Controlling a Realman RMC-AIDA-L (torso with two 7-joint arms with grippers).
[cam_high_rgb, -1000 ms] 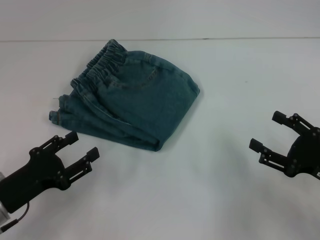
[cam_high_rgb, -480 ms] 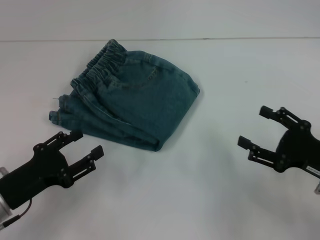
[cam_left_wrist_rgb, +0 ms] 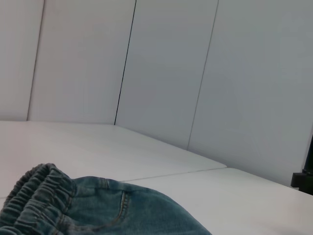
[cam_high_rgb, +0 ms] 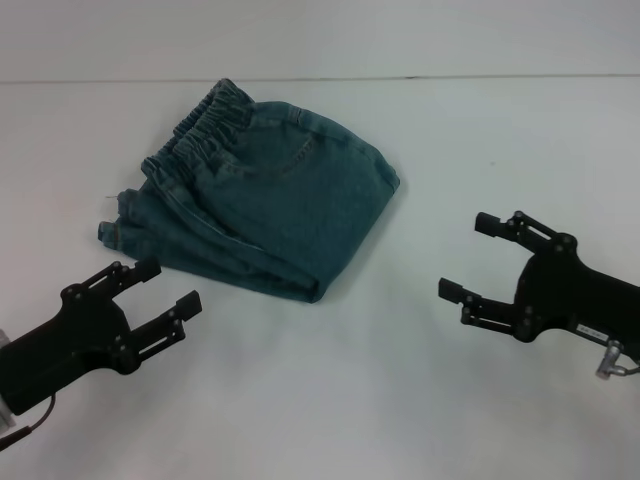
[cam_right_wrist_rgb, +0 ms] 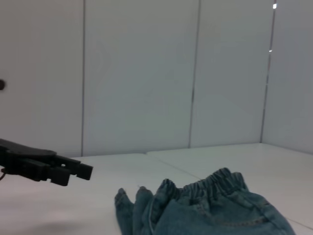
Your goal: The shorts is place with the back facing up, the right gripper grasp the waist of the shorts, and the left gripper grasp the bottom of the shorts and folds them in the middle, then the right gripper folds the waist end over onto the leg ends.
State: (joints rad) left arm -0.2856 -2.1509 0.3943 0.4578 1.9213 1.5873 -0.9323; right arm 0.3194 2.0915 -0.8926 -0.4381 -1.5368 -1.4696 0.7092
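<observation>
The shorts (cam_high_rgb: 255, 205) are seen in the upper left-centre of the head view, lying on the white table (cam_high_rgb: 420, 400) as a compact stacked bundle, so the folds are judged largely done. The waist (cam_high_rgb: 200, 130) is turned toward the upper left, with the leg ends (cam_high_rgb: 115, 228) stacked at the bundle's left edge. The denim is judged soft and limp, moderately heavy, likely to sag or slide open if lifted by 1 layer; the thick gathered waist or the stitched hems would be the firmest holds. The left gripper (cam_high_rgb: 160, 287) is at lower left, just below the bundle, fingers spread and empty. The right gripper (cam_high_rgb: 473, 260) is at right, well apart, likewise spread and empty.
</observation>
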